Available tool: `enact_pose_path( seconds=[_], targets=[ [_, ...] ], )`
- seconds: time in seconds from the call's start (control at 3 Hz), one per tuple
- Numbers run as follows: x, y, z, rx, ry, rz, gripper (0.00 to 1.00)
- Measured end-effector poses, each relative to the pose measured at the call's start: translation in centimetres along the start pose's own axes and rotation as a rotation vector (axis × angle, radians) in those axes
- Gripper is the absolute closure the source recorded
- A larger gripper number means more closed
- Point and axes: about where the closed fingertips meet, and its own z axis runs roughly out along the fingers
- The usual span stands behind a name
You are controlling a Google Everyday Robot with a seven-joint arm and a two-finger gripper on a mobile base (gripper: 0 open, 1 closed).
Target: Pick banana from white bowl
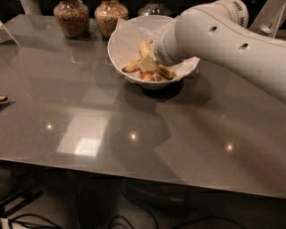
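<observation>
The white bowl (119, 44), lined with crumpled white paper, stands at the back middle of the grey table. Yellow bananas lie in it: a thick, short one (144, 47) at the back, and a thinner one (132, 67) pointing left at the front. Which of them is the speckled one I cannot tell. My gripper (149, 65) reaches down into the bowl from the right, right among the bananas and touching or nearly touching them. The big white arm (223, 40) hides the bowl's right half.
Two glass jars with brown filling (71, 18) (111, 16) stand behind the bowl at the back left. A third glass thing (154, 9) shows behind the bowl. A small dark object (2, 98) lies at the table's left edge. Cables lie on the floor below the front edge.
</observation>
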Motion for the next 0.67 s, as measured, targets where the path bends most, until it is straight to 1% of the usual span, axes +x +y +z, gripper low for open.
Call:
enact_pose_path(
  seconds=[0.33, 0.67],
  targets=[
    [0.9, -0.39, 0.92, 0.002, 0.025, 0.018, 0.5],
    [1.16, -0.41, 1.18, 0.001, 0.032, 0.022, 0.69]
  ],
)
